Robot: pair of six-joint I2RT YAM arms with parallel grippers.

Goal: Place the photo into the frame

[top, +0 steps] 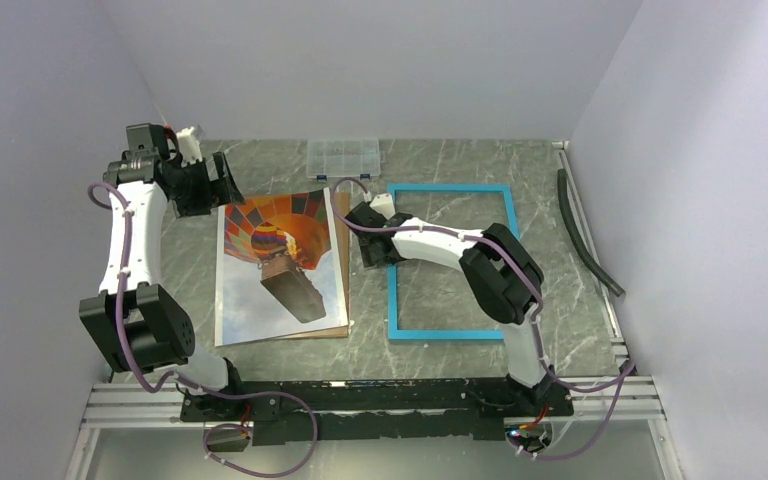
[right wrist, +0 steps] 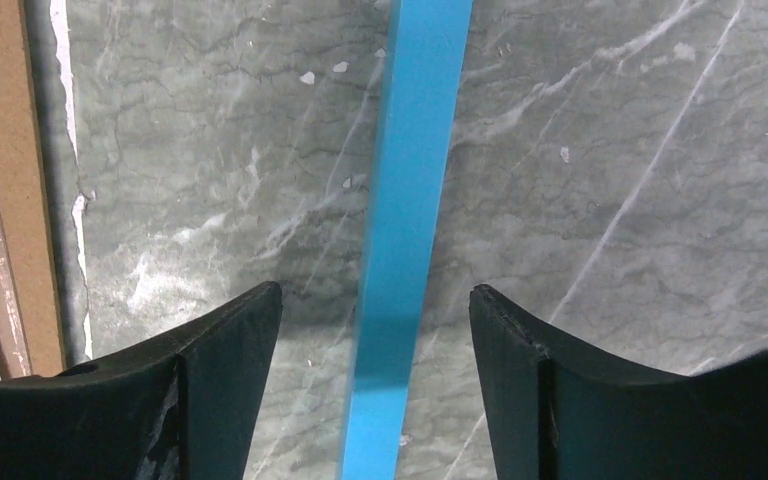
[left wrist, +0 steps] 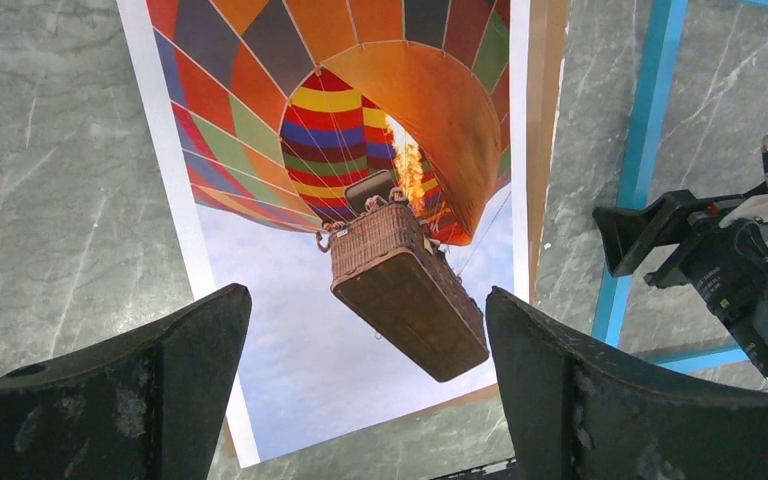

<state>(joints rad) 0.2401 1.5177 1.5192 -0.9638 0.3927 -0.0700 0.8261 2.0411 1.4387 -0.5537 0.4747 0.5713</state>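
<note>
Straddling frame (right wrist: 400,250) rail, right fingers (right wrist: 210,400), photo (top: 275,265) on backing board (top: 343,250) beside

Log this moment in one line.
photo: on board, outside frame | left tool: open by photo | right tool: open astride frame rail

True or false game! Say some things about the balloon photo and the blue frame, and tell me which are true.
1. The hot-air balloon paper photo is inside the bright blue rectangular frame. False: it lies beside it, on a thin brown backing board.
2. The right gripper straddles the frame's rail, jaws open. True.
3. The left gripper holds the photo. False: it is open, holding nothing.
4. A small clear plastic box lies farther back than the photo. True.
</note>
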